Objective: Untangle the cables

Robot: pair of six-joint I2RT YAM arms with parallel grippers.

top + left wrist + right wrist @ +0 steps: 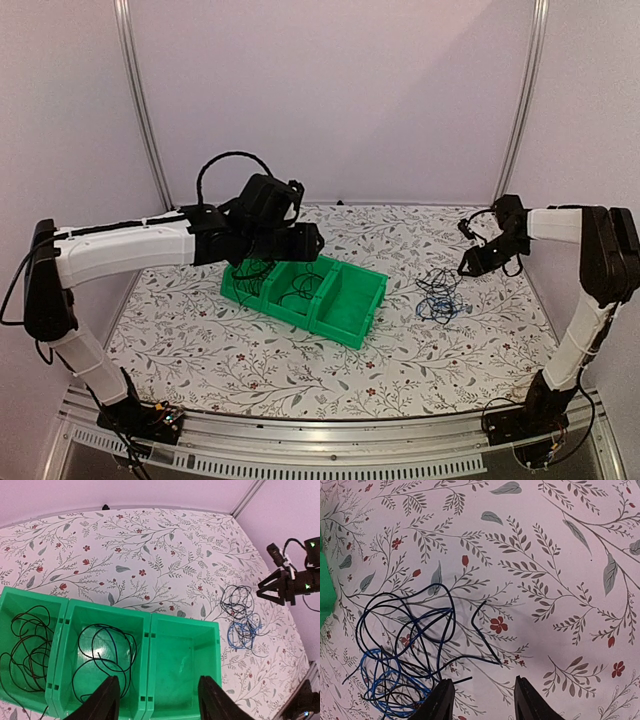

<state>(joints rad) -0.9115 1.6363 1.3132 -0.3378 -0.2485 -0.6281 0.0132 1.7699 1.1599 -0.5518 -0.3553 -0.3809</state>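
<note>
We log black cables (30, 650) lying apart in the bin's (150, 625) left and middle compartments, left pincer (157, 692) spread empty above it, while the right pincer (482, 700), jaws apart, nothing held, hovers over the black-and-blue tangle (382, 680) on the counter (545, 555), seemingly for the next strand.

The left arm (120, 250) and right arm (585, 250) have white tubular shells linked by black joints. A thick black hose (222, 163) arcs at upper left of centre. The fingers (102, 702) are matte black, tapered wedges. Small green lights (312, 544) glow on the right wrist.
</note>
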